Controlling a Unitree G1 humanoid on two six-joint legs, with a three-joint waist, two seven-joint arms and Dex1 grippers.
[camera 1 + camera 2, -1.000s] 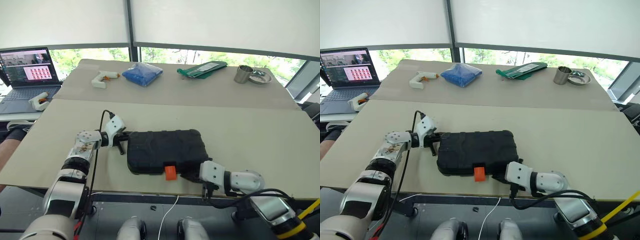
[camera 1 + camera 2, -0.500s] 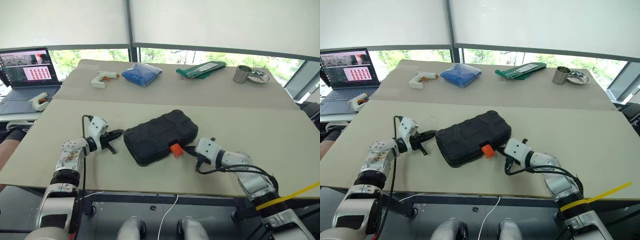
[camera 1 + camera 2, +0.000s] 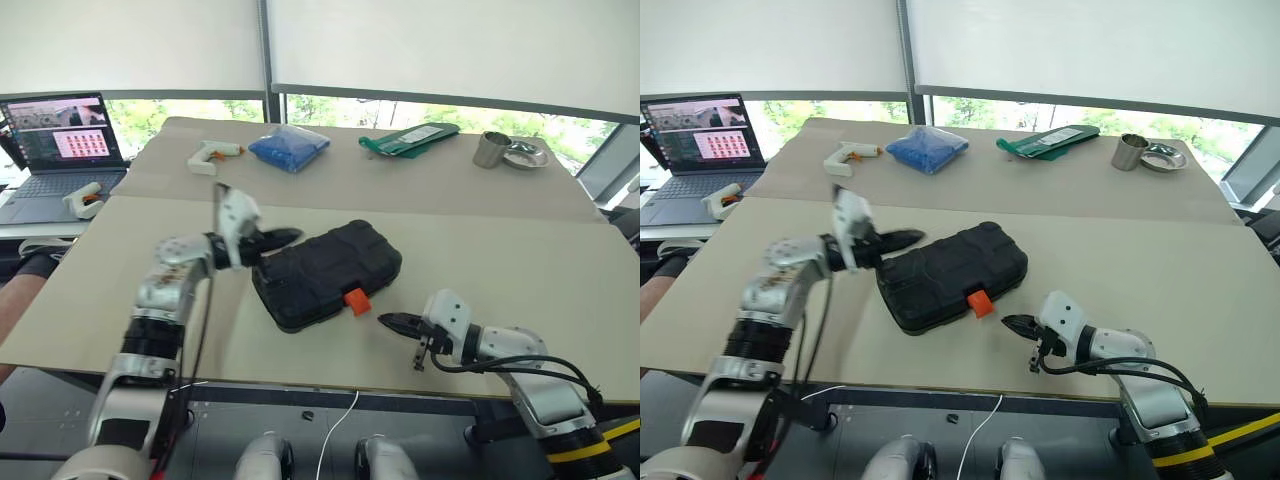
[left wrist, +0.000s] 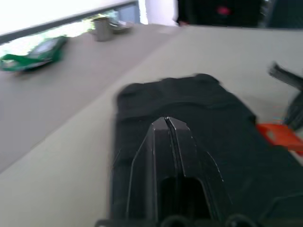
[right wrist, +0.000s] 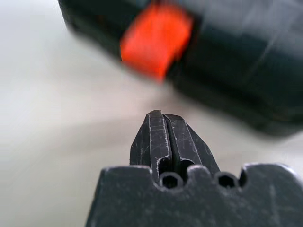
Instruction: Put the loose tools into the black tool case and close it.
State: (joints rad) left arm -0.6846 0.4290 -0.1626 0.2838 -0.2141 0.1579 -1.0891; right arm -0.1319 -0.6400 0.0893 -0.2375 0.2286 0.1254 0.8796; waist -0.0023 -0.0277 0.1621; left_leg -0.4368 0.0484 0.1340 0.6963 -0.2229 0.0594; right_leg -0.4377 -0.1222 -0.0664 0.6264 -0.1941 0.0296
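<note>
Both pincers are sitting closed and empty. Left gripper (image 3: 287,237) is hovering over the left end of the black tool case (image 3: 325,273), fingers pressed together, pointing across the lid; I can't tell whether it's touching it. Right gripper (image 3: 392,322) is sitting low over the table (image 3: 520,270), tips aimed at the orange latch (image 3: 355,300) from just beside it, not touching as far as I can see.

Case is lying lid-down shut, skewed diagonally, around the middle of the near table. No gap showing along the seam in the head views.

Progress, as I'm reading it:
- No loose screwdrivers, knife or tape roll are lying anywhere on the tabletops, so I'm guessing they're already inside. Can't check, the inside is hidden.
- Lid is looking down.
- Latch is the open question. It's sticking out from the front edge, and the right wrist view is too blurred to say whether it's snapped home.

Remaining, by my judgement: confirming or pressing the latch, then backing both arms off.

Other stuff on the far table, not part of the job: white glue gun (image 3: 210,155), blue bag (image 3: 289,147), green packet (image 3: 408,138), metal cup (image 3: 490,148).
</note>
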